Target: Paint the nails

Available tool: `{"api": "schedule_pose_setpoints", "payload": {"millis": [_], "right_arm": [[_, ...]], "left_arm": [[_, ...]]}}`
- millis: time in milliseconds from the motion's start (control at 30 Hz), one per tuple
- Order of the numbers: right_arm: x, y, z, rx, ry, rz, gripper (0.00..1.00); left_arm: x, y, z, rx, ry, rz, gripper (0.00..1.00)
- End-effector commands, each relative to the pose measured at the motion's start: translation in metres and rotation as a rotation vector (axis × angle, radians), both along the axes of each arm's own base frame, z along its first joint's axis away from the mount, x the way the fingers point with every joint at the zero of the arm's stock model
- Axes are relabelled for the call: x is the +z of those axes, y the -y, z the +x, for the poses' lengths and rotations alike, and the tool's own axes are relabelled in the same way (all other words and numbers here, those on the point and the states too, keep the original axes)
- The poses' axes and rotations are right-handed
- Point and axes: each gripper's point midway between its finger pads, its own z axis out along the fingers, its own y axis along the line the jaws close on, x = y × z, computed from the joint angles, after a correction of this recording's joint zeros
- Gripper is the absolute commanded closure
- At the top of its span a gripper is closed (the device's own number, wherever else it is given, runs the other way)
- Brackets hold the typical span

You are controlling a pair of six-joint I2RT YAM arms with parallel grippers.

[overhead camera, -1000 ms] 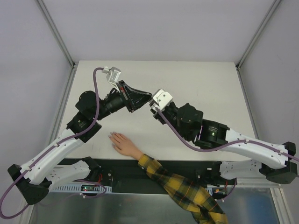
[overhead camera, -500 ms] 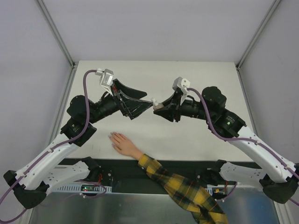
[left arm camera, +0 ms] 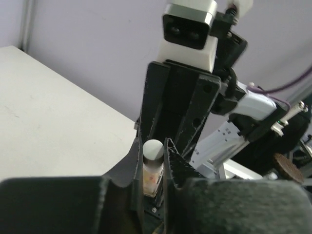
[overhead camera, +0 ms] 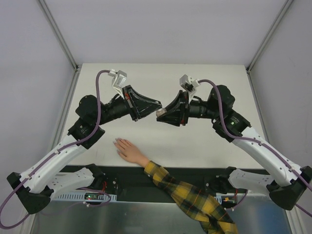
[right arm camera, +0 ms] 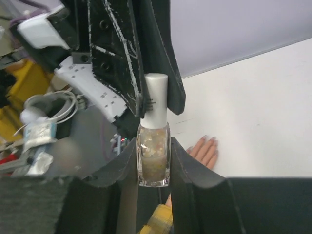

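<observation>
A clear nail polish bottle (right arm camera: pixel 153 156) with glittery pale contents and a white cap (right arm camera: pixel 155 100) sits upright between my right gripper's (right arm camera: pixel 154 146) jaws, which are shut on its glass body. My left gripper (left arm camera: pixel 155 144) meets it head-on, its two fingers pressed on either side of the cap (left arm camera: pixel 153 149). In the top view both grippers join above the table's middle, around the bottle (overhead camera: pixel 161 112). The mannequin hand (overhead camera: pixel 127 150) lies flat near the table's front edge, its pale nails (overhead camera: pixel 117 143) pointing left, well below and apart from both grippers.
The yellow-and-dark plaid sleeve (overhead camera: pixel 190 195) runs from the hand off the front edge to the lower right. The white table (overhead camera: pixel 219 83) is walled by grey panels at the back and sides. Both arm bases stand at the near edge.
My left gripper opened wide half a second ago and has now closed around the bottle's cap. The right arm swung out to the right and turned the bottle toward the left gripper.
</observation>
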Motion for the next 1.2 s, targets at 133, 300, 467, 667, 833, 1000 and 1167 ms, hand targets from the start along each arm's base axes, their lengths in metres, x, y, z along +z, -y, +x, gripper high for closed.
{"api": "schedule_pose_setpoints", "payload": {"millis": [133,300,467,667,833,1000,1167], "right_arm": [[0.016,0.069,0.087,-1.249,0.592,-0.439,1.00],[0.008,0.028,0.068,-0.957,0.565,-0.346,1.00],[0.005,0.003,0.044,-0.685,0.487,-0.235,1.00],[0.004,0.006,0.039,-0.506,0.340,-0.136,1.00],[0.003,0.005,0.020,-0.298,0.228,-0.077,1.00],[0.013,0.003,0.004,-0.092,0.134,-0.001,1.00],[0.032,0.000,-0.016,0.085,0.065,0.079,0.99]], "left_arm": [[0.012,-0.007,0.015,0.101,-0.004,-0.013,1.00],[0.013,-0.007,0.014,0.103,-0.001,-0.009,1.00],[0.009,-0.006,0.014,0.093,-0.017,0.004,1.00],[0.010,-0.006,0.007,0.065,-0.007,0.016,0.62],[0.017,-0.011,-0.001,0.053,0.033,0.001,0.23],[0.016,-0.012,-0.002,0.058,0.032,0.000,0.17],[0.016,-0.009,-0.001,0.045,0.022,0.000,0.19]]}}
